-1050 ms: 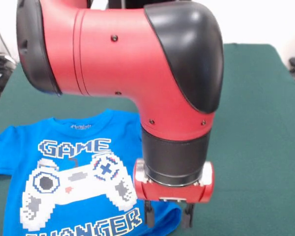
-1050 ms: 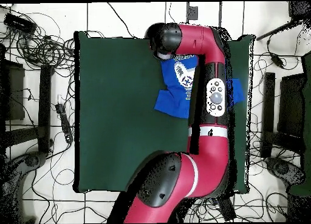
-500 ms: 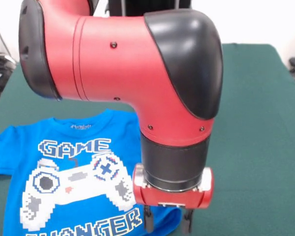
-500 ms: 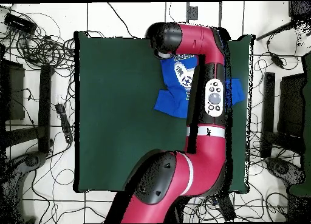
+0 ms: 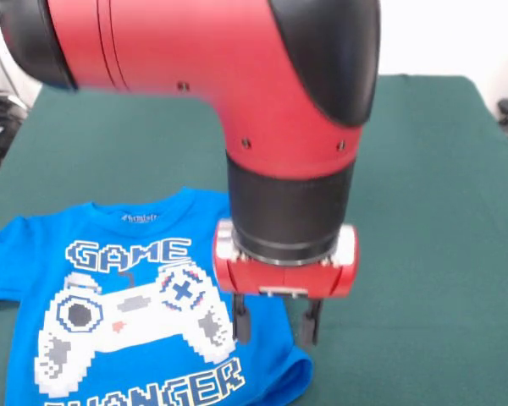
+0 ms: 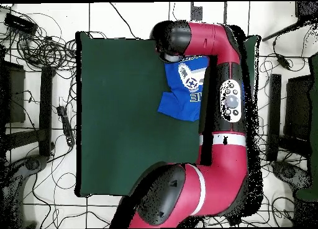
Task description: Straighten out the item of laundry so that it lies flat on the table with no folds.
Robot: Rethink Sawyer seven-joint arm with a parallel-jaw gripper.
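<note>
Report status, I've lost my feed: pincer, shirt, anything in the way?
Pincer open, empty, above the shirt's edge. Bright blue printed cotton T-shirt print-up on dark green felt table, hem corner still curled. Nothing in the way.

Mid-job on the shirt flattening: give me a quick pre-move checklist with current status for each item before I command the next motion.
1. Gripper open: ok, fingers apart.
2. Gripper empty: ok, no cloth between the fingers in the front view.
3. Gripper clear of the T-shirt: ok; it hovers over the shirt's lower corner.
4. Shirt flat: not ok; the front view shows a curled hem corner.
5. Shirt fully visible: not ok, the arm covers part of it from overhead.
6. Table room beside the shirt: ok, bare green surface.
</note>
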